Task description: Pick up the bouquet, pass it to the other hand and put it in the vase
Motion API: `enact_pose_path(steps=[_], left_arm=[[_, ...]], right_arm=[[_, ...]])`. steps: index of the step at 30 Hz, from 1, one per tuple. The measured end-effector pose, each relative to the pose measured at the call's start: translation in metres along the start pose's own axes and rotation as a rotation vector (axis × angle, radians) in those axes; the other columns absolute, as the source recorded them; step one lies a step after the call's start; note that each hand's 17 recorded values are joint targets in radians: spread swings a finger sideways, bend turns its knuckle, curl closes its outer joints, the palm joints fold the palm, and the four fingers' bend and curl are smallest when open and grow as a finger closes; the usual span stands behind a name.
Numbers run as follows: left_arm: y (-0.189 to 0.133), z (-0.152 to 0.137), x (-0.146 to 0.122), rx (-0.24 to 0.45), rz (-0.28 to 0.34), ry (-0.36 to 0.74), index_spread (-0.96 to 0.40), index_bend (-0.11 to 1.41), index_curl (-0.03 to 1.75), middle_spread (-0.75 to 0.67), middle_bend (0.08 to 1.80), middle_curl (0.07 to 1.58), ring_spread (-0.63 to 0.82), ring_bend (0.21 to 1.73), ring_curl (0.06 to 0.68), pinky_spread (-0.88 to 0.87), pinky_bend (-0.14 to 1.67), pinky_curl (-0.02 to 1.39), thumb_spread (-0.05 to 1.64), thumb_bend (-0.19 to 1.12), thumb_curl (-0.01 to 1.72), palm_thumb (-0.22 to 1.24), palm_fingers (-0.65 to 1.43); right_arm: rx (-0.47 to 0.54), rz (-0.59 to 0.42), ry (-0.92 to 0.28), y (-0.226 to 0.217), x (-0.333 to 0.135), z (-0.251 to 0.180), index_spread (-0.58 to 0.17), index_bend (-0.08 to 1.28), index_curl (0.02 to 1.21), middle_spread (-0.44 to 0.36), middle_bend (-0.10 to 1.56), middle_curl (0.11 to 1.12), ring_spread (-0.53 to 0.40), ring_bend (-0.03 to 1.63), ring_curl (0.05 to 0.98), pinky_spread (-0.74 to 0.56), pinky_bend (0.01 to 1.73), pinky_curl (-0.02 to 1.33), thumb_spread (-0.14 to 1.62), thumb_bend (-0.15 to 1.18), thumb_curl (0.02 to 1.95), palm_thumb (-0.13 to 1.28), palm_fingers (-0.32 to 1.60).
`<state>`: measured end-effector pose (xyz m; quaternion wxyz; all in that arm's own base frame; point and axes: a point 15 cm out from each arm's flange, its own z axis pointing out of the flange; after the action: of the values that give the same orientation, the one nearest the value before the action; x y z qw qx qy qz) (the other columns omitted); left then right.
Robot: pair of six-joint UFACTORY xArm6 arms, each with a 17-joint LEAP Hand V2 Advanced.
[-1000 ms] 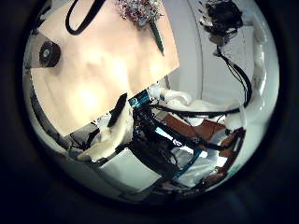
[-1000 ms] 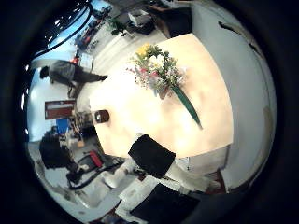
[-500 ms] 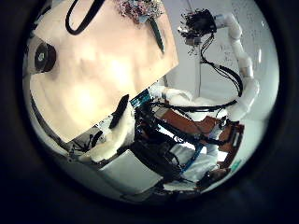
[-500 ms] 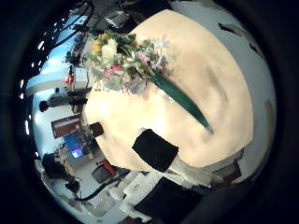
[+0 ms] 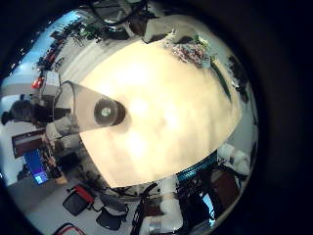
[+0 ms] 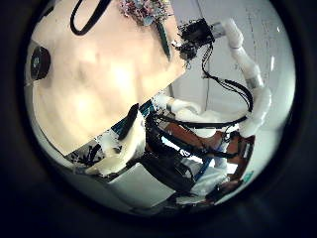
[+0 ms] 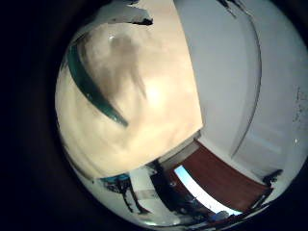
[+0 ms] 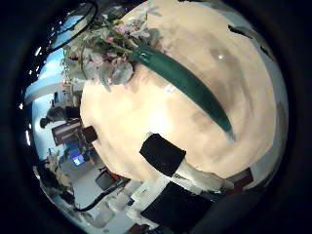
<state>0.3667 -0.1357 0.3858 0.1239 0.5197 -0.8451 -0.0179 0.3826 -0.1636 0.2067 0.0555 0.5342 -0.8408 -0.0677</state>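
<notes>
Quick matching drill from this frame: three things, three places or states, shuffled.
Things:
1. bouquet
2. vase
3. right hand

Places or states:
A. stands on the table, apart from the flowers, nothing in it
B. lies flat on the table, close under the right palm
C. near the bouquet's stem end, as the left thumb side palm view shows it

Pairs: 1-B, 2-A, 3-C

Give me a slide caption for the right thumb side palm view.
Right palm close above the bouquet lying on the table, green wrapped stems pointing away from the flowers.
</notes>
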Motion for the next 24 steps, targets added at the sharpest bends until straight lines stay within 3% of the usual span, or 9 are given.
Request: enact_pose_path(steps=[24], left_arm=[[0.01,-0.005,0.001,0.005,-0.013,-0.004,0.0,0.19,0.39,0.3,0.18,0.28,0.53,0.43,0.224,0.54,0.36,0.19,1.12,-0.02,0.32,0.39,0.1]], right_arm=[[-0.102,-0.011,0.014,-0.013,-0.006,0.074,-0.166,0.2,0.42,0.047,0.46,0.42,-0.015,0.83,0.214,0.24,0.65,0.05,1.06,-0.02,0.36,0.38,0.47]])
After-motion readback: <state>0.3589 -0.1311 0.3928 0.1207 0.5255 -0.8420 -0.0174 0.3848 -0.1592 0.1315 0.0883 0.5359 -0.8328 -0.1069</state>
